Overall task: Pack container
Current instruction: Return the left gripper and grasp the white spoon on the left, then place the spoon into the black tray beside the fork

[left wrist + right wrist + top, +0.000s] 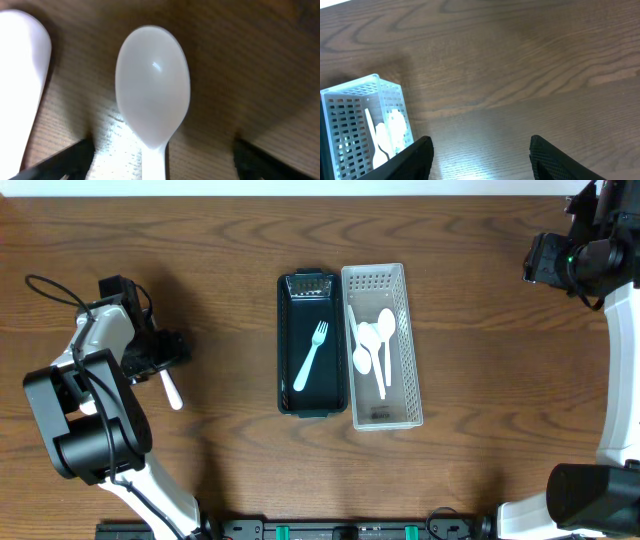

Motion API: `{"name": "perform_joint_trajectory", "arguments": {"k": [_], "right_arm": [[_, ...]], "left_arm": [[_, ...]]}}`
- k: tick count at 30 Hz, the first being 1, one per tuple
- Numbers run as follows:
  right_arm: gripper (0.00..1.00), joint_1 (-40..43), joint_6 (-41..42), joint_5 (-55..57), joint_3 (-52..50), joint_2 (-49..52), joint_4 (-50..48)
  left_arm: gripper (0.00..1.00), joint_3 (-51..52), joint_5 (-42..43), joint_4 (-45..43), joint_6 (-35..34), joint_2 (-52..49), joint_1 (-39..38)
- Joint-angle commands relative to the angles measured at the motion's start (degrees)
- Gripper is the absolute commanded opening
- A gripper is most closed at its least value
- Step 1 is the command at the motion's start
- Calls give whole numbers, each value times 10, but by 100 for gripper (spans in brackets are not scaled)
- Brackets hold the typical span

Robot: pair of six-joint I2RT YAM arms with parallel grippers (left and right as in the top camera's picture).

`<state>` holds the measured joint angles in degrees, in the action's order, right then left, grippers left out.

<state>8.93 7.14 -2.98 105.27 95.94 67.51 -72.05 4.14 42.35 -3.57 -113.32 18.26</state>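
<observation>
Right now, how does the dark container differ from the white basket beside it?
The dark container has perforated walls; the white basket does too. The container holds one fork, the basket several spoons. The basket is slightly longer. Both are rectangular, lying side by side.

The table (480,300) is brown grained wood with a soft sheen. The spoon (152,85) is smooth, glossy white plastic, like the fork (311,356). The container (285,350) is dark shiny plastic, the basket (412,360) perforated white plastic.
</observation>
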Motion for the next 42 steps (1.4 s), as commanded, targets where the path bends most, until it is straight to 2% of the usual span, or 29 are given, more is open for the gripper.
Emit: {"name": "perform_joint_trajectory", "arguments": {"k": [1, 4, 9, 14, 20, 25, 29, 34, 42], "right_arm": [[65, 5, -6, 2, -1, 1, 0], [65, 5, -6, 2, -1, 1, 0], [65, 5, -6, 2, -1, 1, 0], [64, 5, -6, 2, -1, 1, 0], [65, 5, -6, 2, -1, 1, -5], [65, 5, -6, 2, -1, 1, -6], [64, 5, -6, 2, -1, 1, -9], [65, 5, -6, 2, -1, 1, -9], [65, 5, -6, 2, -1, 1, -8]], "left_arm": [[70, 33, 15, 8, 8, -24, -1], [53, 33, 15, 10, 8, -24, -1], [39, 33, 15, 10, 8, -23, -1], [15, 27, 14, 8, 8, -16, -1], [9, 15, 14, 10, 8, 22, -2], [8, -10, 14, 29, 8, 106, -26], [8, -72, 14, 70, 7, 198, -90], [8, -159, 14, 97, -16, 266, -215], [8, -182, 14, 84, -48, 233, -391]]}}
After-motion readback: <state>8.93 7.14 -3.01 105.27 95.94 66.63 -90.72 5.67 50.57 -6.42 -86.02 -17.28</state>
